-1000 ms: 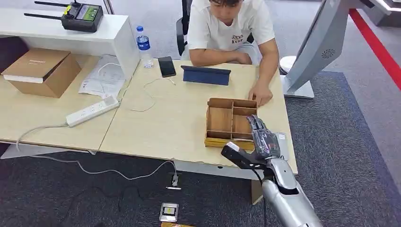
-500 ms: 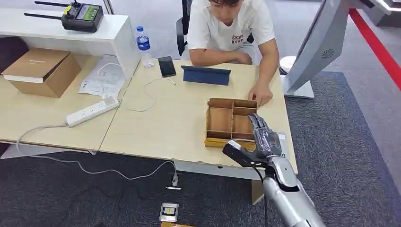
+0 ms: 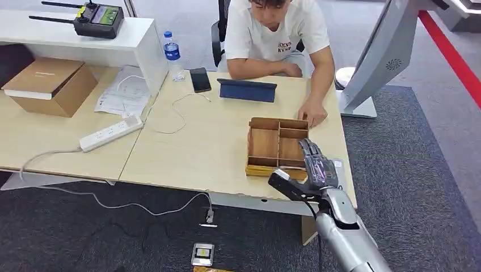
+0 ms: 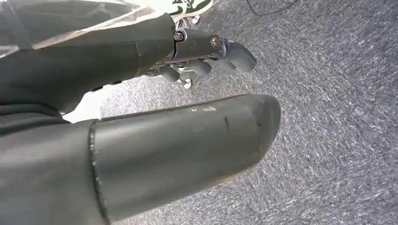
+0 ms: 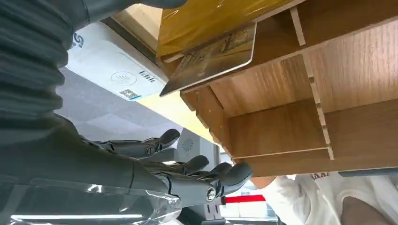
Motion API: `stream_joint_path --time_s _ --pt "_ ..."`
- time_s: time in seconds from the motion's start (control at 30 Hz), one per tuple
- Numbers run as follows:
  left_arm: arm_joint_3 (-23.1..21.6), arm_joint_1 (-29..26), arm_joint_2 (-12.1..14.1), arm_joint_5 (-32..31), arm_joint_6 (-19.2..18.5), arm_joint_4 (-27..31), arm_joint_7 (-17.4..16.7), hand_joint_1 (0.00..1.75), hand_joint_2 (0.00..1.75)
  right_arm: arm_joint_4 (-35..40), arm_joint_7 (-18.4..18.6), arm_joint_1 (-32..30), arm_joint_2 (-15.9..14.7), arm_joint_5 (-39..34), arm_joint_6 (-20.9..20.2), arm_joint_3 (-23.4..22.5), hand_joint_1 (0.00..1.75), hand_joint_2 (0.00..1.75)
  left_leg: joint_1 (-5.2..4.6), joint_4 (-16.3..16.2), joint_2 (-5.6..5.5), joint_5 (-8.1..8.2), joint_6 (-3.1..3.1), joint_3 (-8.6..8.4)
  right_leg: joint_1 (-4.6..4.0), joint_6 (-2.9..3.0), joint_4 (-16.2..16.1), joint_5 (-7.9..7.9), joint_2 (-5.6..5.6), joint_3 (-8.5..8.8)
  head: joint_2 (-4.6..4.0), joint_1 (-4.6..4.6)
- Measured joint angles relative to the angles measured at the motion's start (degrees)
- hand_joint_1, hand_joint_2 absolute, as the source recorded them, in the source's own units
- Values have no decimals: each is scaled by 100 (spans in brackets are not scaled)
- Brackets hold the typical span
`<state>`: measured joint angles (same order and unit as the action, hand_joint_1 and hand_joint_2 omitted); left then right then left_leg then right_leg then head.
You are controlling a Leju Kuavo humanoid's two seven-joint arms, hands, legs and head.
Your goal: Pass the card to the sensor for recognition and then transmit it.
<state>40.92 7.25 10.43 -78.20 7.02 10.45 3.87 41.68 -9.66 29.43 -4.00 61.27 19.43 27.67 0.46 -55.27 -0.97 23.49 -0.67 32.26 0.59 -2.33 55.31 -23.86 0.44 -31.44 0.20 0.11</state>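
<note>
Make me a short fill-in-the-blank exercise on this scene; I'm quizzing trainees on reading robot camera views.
1. The right hand hovers beside the wooden ____ tray.
2. In the right wrist view, a card leans at the tray's edge, next to the white card ____.
3. The water bottle has a ____ cap.

Missing words: compartment; reader; blue

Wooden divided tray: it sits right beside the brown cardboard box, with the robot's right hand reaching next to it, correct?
No. The wooden divided tray sits at the table's right end, far from the brown cardboard box, as the head view shows. The right hand does reach next to it.
</note>
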Motion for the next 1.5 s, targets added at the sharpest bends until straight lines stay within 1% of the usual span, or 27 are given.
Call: stream_joint_path --time_s 0.03,0.07,0.1,0.23,0.53,0.63,0.67,0.83,0.9,1.17,1.23,1.33,1.5 --pt "0 0 0 0 0 0 4 0 0 -4 -2 -1 0 -2 0 0 166 175 0 0 0 0 0 0 0 0 0 0 0 0 0 0" --pt "0 0 0 -2 0 0 15 0 0 -4 -7 0 0 -9 0 0 166 175 0 0 0 0 0 0 0 0 0 0 0 -1 0 -2" --pt "0 1 0 -2 0 0 20 0 0 -4 -9 0 0 -11 0 0 175 175 0 0 0 0 0 -1 0 0 0 0 0 0 0 0" --pt "0 0 0 -15 -4 0 31 0 0 -20 -59 3 0 -96 -125 0 175 175 0 0 0 0 0 0 0 0 0 0 0 0 0 0" --pt "0 0 0 -13 -9 0 31 0 0 -59 -94 26 24 -94 -214 0 175 175 0 0 0 0 0 0 0 0 0 0 0 0 0 0" --pt "0 -1 0 -13 -17 0 31 0 0 -59 -94 42 24 -96 -212 0 166 175 0 0 0 0 0 0 0 0 0 0 0 0 -2 -2" --pt "0 -1 0 -13 -18 0 31 0 0 -59 -94 43 24 -107 -210 0 159 175 0 0 0 0 0 0 0 0 0 0 0 0 -2 0" --pt "0 -1 -2 -61 -20 0 35 0 0 -57 -94 42 22 -188 -199 -2 164 175 0 0 0 0 0 0 0 0 0 0 0 -1 0 0" --pt "0 -1 -7 -92 -15 0 55 0 0 -57 -92 42 18 -197 -192 -4 175 175 0 0 0 0 0 0 0 0 0 0 0 -1 -2 0" --pt "0 -2 -20 -103 -20 0 101 0 0 -24 -85 22 -7 -300 -72 -11 175 175 0 0 0 0 0 0 0 0 0 0 0 -1 0 0" --pt "0 -2 -20 -101 -22 0 114 0 0 20 -122 24 -11 -417 35 -22 175 175 0 0 0 0 0 1 0 0 0 0 0 -1 -2 0" --pt "0 -2 -20 -101 -28 0 120 0 0 142 -168 58 -13 -544 168 -46 175 175 0 0 0 0 0 0 0 0 0 0 0 0 0 -2" --pt "0 -7 -20 -85 -35 0 144 0 0 584 -131 192 -44 -756 138 -151 175 175 0 -1 1 -1 0 0 0 0 0 2 0 -1 -2 0"
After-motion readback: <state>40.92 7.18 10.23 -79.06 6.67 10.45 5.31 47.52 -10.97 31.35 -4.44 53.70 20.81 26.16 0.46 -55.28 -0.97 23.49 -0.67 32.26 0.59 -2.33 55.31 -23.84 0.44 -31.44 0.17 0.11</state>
